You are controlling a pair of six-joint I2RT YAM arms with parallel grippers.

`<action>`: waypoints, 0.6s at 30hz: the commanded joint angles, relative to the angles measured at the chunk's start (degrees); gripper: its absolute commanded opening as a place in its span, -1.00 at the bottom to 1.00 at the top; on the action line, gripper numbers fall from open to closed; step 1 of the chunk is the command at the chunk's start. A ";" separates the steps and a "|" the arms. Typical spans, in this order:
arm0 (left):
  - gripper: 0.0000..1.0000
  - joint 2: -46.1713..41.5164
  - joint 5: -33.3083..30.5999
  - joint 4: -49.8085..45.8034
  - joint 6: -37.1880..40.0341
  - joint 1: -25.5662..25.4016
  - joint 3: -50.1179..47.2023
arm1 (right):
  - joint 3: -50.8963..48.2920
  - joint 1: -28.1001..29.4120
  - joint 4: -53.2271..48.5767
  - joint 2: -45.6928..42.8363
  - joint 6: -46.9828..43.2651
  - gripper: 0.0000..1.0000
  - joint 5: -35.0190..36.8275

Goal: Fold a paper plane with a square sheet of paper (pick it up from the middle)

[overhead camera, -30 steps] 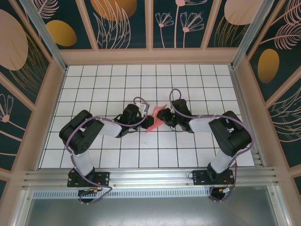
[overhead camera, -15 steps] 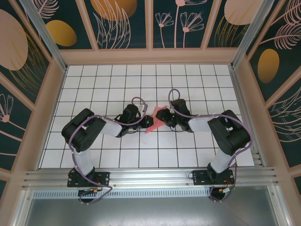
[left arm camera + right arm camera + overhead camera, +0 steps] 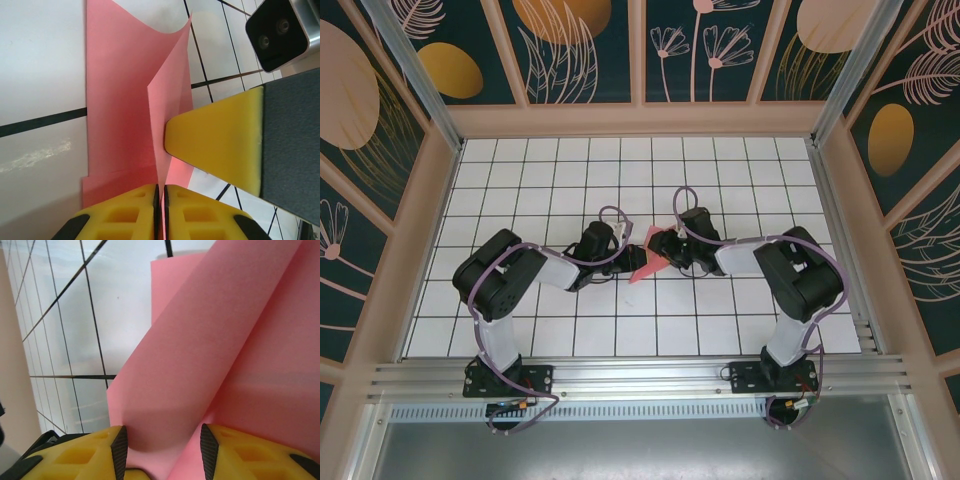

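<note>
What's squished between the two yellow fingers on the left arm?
The pink paper: a thin folded edge is pinched between the left fingers, seen in the left wrist view.

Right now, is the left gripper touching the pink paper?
Touching. Left wrist view: the left gripper has its jaws shut on an upright fold of the pink paper, which runs down between them.

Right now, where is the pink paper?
In the top view the pink paper is at the middle of the table, between the left pincer, shut on its upright fold, and the right pincer, open around its other side.
</note>
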 commanded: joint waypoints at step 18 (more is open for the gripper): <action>-0.47 -3.66 -0.71 -1.81 1.20 1.26 -4.41 | 3.43 -0.50 -7.51 3.70 0.38 -0.11 3.30</action>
